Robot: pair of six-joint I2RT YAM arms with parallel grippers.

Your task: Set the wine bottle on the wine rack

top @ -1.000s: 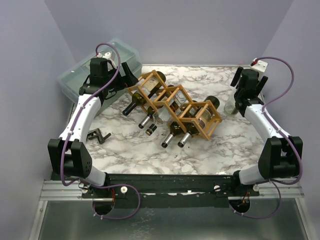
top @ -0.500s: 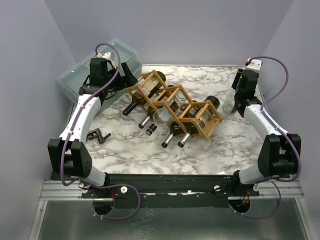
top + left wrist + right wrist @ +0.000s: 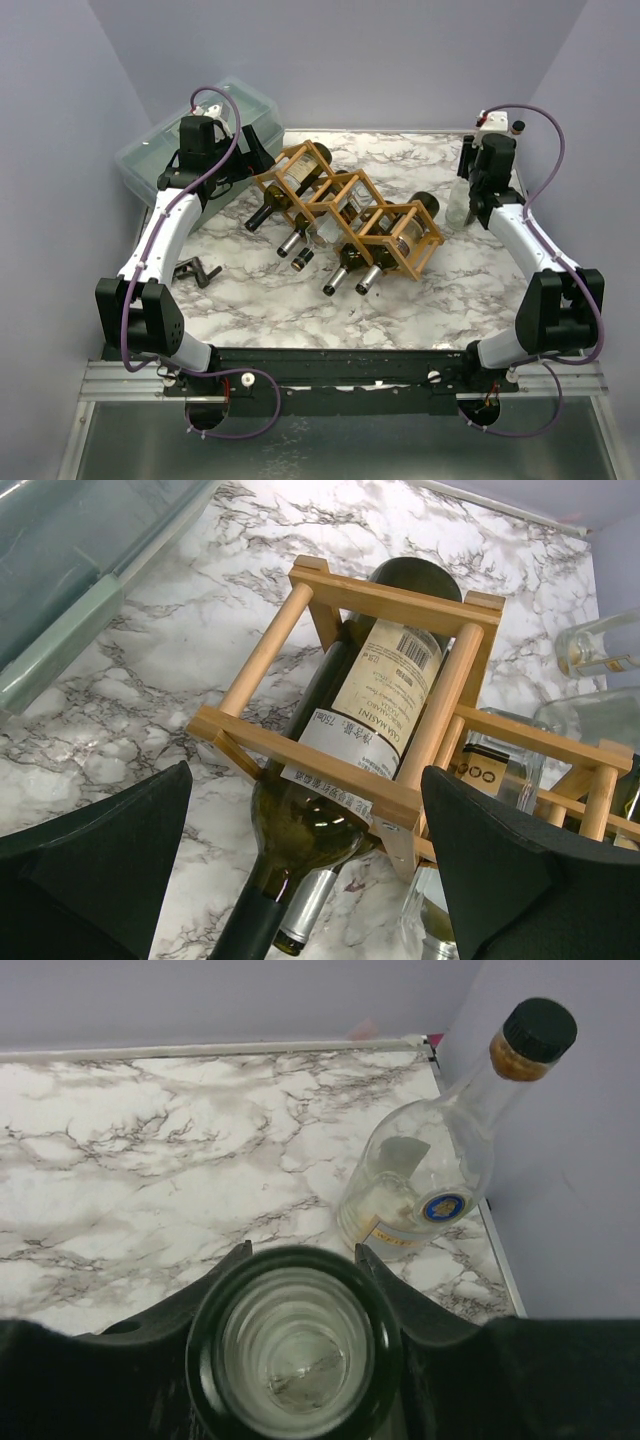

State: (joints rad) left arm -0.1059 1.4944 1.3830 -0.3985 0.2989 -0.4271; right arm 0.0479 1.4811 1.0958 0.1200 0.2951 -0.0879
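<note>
Grasp made; bottle [image 3: 295, 1345] not yet racked.
The right gripper [image 3: 300, 1256] clamps it; the left gripper [image 3: 305, 780] hangs open over the rack [image 3: 350, 215].

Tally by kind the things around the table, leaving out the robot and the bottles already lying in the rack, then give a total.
Rack: 1
Bottles outside the rack: 2, the held bottle in the right gripper and the standing bottle
Plastic bin: 1
Small black part: 1
Total: 5
</note>
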